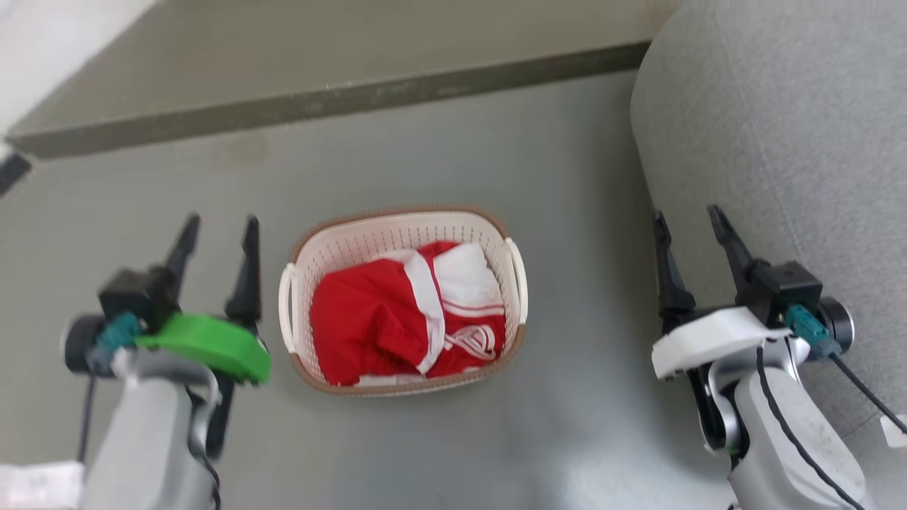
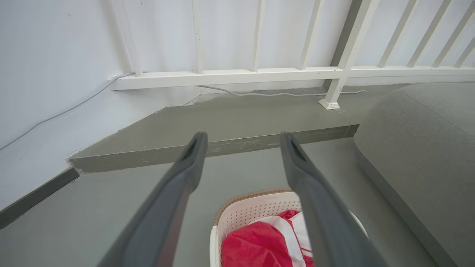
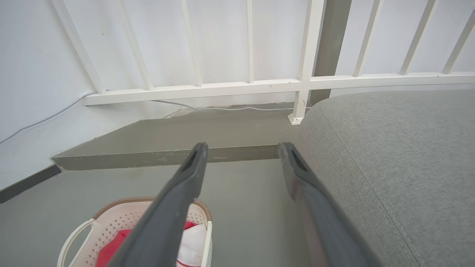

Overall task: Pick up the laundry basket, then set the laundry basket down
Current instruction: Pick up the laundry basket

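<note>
Cream basket [image 1: 404, 234] rests on floor [image 1: 553, 177] between left gripper [image 1: 218, 237] and right gripper [image 1: 687, 225]; both spread wide, holding nothing.

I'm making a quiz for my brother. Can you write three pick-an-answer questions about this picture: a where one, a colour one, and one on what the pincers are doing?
1. Where is the basket?
A) on a table
B) on a chair
C) on the floor, between the left pincer and the right pincer

2. What colours are the clothes in the basket?
A) red and white
B) blue and yellow
C) black and green

3. What are the pincers doing?
A) both shut on the basket
B) both open, holding nothing
C) one shut on the clothes

Answers:
1 C, it sits on the grey floor with a pincer either side.
2 A, red cloth, white stripes.
3 B, each stands spread wide, gripping nothing.
</note>
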### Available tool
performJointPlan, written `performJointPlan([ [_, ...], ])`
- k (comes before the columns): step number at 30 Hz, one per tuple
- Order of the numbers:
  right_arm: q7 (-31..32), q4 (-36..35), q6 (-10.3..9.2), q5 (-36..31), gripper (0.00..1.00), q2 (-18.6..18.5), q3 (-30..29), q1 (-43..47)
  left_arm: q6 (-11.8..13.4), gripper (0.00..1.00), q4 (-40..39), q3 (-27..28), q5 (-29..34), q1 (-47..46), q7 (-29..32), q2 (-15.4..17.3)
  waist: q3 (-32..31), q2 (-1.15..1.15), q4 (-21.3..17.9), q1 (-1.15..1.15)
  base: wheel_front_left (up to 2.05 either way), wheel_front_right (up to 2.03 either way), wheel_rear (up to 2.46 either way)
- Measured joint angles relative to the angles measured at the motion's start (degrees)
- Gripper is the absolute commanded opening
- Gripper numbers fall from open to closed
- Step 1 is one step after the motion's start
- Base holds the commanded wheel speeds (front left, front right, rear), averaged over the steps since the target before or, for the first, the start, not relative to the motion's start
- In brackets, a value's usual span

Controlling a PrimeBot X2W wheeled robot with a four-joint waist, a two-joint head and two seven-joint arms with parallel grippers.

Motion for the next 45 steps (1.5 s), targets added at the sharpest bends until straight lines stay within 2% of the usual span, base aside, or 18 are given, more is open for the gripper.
performJointPlan([
  [14,0.0,0.1,0.05,1.1,1.0,-0.3,-1.0,6.7,1.6,1.0,-5.5,-0.7,2.5,12.0,0.0,-0.9,-8.4,0.0,0.5,0.0,0.0,0.0,0.0],
  [23,0.0,-0.3,0.05,1.2,1.0,-0.5,-1.3,9.7,2.5,1.0,-8.7,-0.8,3.3,16.8,0.0,-1.1,-11.6,0.0,0.8,0.0,0.0,0.0,0.0],
  [31,0.0,-1.6,0.05,1.3,1.0,-0.8,-1.3,10.9,3.5,1.0,-12.1,-0.7,3.4,19.9,0.0,-1.7,-12.4,0.0,1.0,0.0,0.0,0.0,0.0],
  [45,0.0,-2.8,0.07,1.3,1.0,-0.9,-1.2,11.9,3.7,1.0,-14.8,-0.5,3.4,22.6,0.0,-1.9,-12.4,0.0,1.2,0.0,0.0,0.0,0.0],
])
